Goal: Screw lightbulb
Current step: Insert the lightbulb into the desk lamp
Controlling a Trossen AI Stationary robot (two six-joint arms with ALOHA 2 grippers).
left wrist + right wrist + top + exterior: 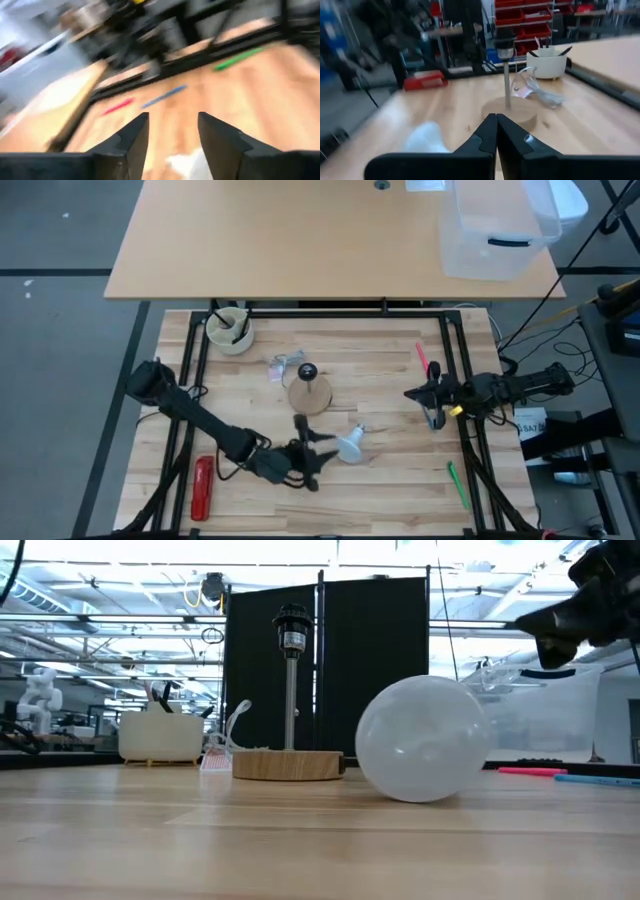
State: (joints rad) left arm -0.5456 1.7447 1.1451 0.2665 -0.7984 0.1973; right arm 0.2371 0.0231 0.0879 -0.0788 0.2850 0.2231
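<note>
The white lightbulb (350, 447) lies on its side on the wooden table, right of my left gripper. Its round dome faces the near edge in the low view (420, 740). The wooden lamp base (312, 396) with its upright black socket (291, 630) stands just beyond it. My left gripper (322, 452) is open and raised, and points toward the bulb. A bit of the white bulb (186, 165) shows between its fingers, apart from them. My right gripper (412, 393) is shut and empty, hovering at the table's right. It faces the base (510, 111) and the bulb (425, 138).
A white cup with tools (230, 330) stands at the far left. A red tool (203, 486) lies near the left edge. A green pen (457, 484) and a pink pen (421, 357) lie at the right. A coiled cord (284, 367) lies beside the base.
</note>
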